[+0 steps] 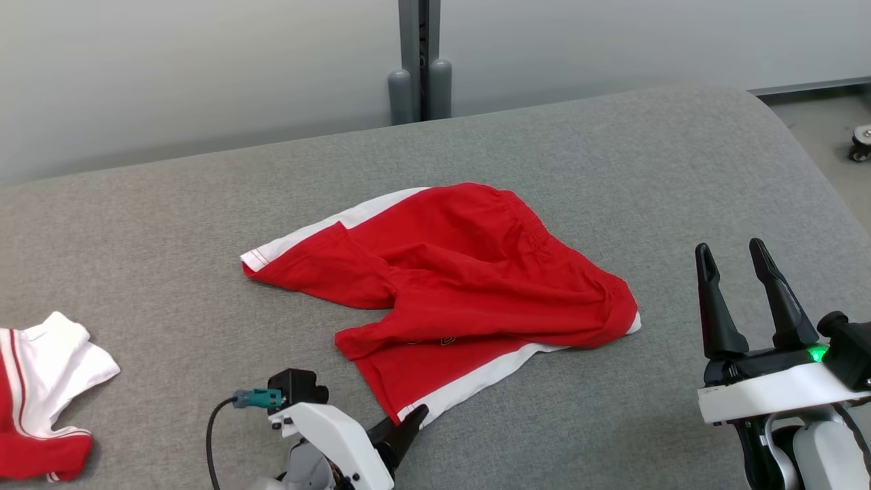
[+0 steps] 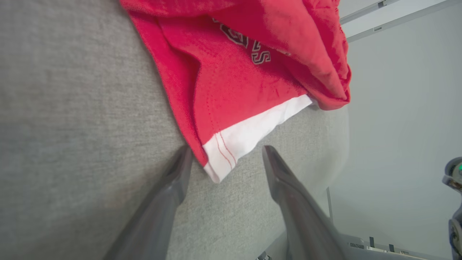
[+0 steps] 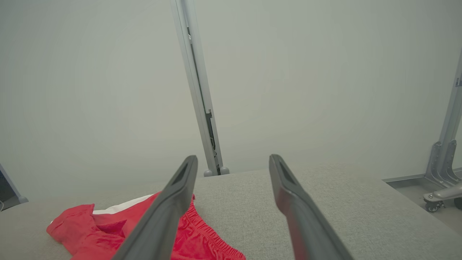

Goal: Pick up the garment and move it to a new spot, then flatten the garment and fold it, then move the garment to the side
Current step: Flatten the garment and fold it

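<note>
Your left tool (image 2: 225, 153) stands wide, fingers either side of the white hem corner (image 2: 231, 144) of the red shorts (image 1: 463, 272), lower centre; your right tool (image 1: 731, 250) sits wide and empty, lower right.

A test lab; grey padded table (image 1: 612, 170), blank partition panels (image 1: 204, 68), castored frame (image 3: 442, 155).

Grey fabric surface (image 1: 612, 170), plain pale wall (image 1: 204, 68) behind, grey upright post (image 1: 420, 54), caster (image 1: 861, 144) on floor (image 1: 813, 126).
</note>
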### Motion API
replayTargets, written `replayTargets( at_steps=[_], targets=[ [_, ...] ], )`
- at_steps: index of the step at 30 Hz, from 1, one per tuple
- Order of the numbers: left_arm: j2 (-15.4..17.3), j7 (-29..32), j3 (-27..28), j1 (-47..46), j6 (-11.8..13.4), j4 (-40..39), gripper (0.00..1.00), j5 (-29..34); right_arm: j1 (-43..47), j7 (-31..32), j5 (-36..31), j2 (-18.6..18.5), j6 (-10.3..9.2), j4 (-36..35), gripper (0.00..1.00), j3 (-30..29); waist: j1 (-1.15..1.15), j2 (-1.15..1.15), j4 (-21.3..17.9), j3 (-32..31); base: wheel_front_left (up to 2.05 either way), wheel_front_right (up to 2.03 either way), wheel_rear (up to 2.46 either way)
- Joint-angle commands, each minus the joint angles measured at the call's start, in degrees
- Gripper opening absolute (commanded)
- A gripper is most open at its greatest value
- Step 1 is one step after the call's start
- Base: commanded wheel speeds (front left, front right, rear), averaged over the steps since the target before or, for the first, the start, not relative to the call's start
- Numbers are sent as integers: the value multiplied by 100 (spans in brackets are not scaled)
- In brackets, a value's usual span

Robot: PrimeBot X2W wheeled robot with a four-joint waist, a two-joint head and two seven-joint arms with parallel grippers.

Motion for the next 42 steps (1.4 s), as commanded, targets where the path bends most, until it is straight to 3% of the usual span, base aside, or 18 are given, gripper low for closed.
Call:
replayTargets(
  at_steps=[1,7,9,11,13,23,29,34,36,42],
  targets=[
    [57,53,68,-123,43,93,100,-49,-68,-33,3,6,13,-37,100,-25,0,0,-82,57,0,0,0],
    [38,135,83,-365,53,428,97,-121,-100,-33,6,94,13,-64,100,-72,0,0,-204,161,0,0,0],
    [31,123,34,-429,26,526,53,-96,-104,-33,5,106,13,-67,100,-82,0,0,-226,196,0,0,0],
    [16,110,-19,-503,-16,609,31,-93,-108,-33,2,119,13,-68,100,-97,0,0,-232,223,0,0,0],
    [4,77,-54,-569,-57,655,0,-100,-127,-33,-2,128,13,-67,100,-110,0,0,-231,246,0,0,0],
    [-2,-18,-170,-637,-278,641,0,-105,-91,-33,-45,160,14,-50,100,-178,0,0,2,209,0,0,0],
    [165,89,-238,-545,-316,286,0,-53,-7,-33,-62,130,14,-49,100,-356,0,0,295,117,0,0,0],
    [512,336,-286,-341,-248,-299,0,1,38,-33,-66,111,14,-73,100,-454,0,0,527,98,0,0,0],
    [939,675,-216,-131,-83,-835,0,-62,86,-33,-72,107,14,-59,100,-473,0,0,709,85,0,0,0],
    [1272,910,-119,12,57,-1077,0,-126,50,-33,-50,70,14,-24,100,-434,0,0,795,74,0,0,0]
  ],
)
